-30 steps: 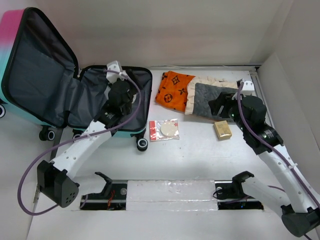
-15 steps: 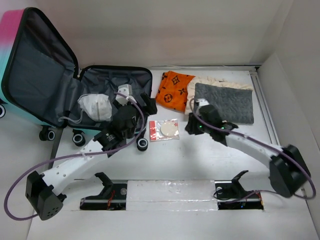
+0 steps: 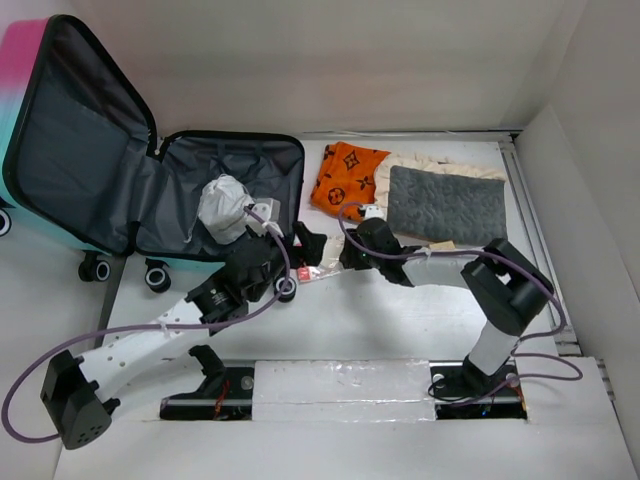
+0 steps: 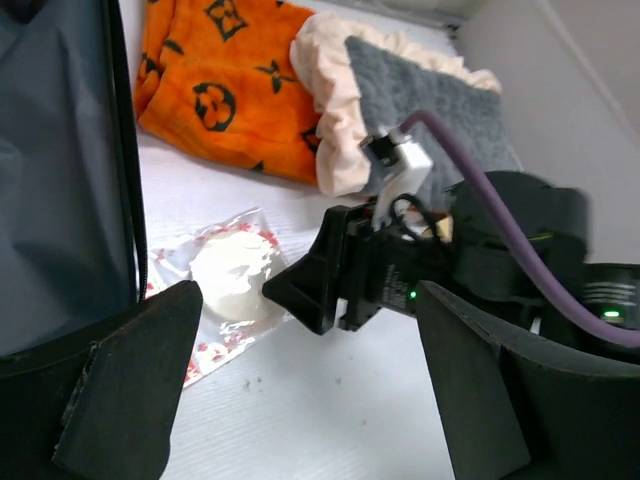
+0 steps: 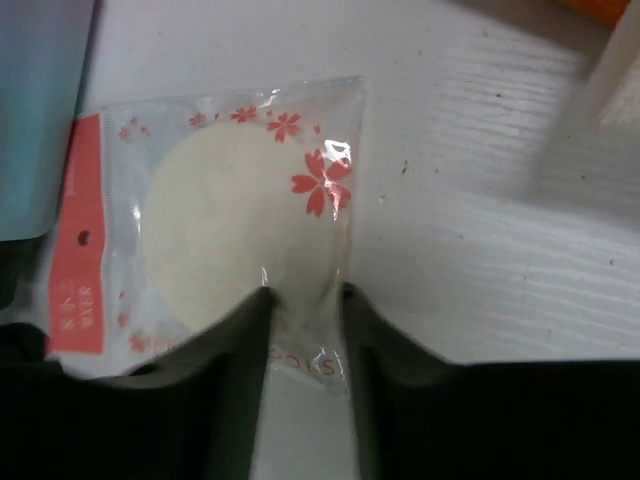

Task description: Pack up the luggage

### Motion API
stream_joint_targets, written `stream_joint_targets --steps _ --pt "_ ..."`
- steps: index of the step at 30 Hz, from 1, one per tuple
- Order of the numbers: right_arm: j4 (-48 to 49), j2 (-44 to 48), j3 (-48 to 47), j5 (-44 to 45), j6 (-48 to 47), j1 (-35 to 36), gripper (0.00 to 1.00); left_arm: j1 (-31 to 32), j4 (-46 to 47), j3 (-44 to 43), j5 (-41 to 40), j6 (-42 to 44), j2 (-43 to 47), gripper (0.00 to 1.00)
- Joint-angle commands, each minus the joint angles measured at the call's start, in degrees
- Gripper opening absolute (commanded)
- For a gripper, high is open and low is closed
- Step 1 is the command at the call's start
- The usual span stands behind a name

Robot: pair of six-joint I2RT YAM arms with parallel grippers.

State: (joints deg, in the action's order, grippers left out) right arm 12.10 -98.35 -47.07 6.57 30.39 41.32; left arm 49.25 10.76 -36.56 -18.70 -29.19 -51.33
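**Asker:** What are you packing, and where is it?

**Robot:** The luggage [image 3: 90, 140] is a small hard-shell suitcase, pink fading to teal outside and lined with dark grey fabric. It lies open on the white table [image 3: 400, 320]. Its lid stands up and its shallower half lies flat, with the black wheels towards my bases. A crumpled white fabric bundle [image 3: 225, 207] rests in the flat half.

**Asker:** And your grippers?

**Robot:** Both are just off the luggage's right rim, close together. My left gripper [image 4: 306, 330] is spread wide and holds nothing. My right gripper [image 5: 303, 300] has its fingers a narrow gap apart. Their tips are down at the near edge of a clear plastic sachet [image 5: 230, 220] printed with red blossoms, with a round cream pad inside. That edge lies between the tips, but I cannot tell whether they pinch it.

**Asker:** What else lies nearby?

**Robot:** The sachet lies flat on the table beside the luggage's right rim, close to one of the wheels. Beyond it, also near that rim, is a crumpled orange cloth with a dark monogram print [image 3: 345, 180]. Touching the cloth, on the side away from the luggage, is a grey quilted mat edged with cream fleece [image 3: 445, 203].
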Motion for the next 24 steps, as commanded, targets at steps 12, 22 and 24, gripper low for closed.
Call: stream_joint_targets --steps 12,22,24 --pt "-8.2 15.1 -0.4 19.6 1.2 8.3 0.0 0.3 7.8 0.2 -4.9 1.1 8.7 0.73" --pt "-10.4 8.1 -25.8 6.7 -8.1 7.6 0.0 0.3 8.6 -3.2 -8.3 -0.1 14.5 0.75" --pt "-10.4 1.3 -36.9 0.9 -7.5 7.0 0.29 0.3 8.0 -2.4 -9.2 -0.6 16.6 0.75"
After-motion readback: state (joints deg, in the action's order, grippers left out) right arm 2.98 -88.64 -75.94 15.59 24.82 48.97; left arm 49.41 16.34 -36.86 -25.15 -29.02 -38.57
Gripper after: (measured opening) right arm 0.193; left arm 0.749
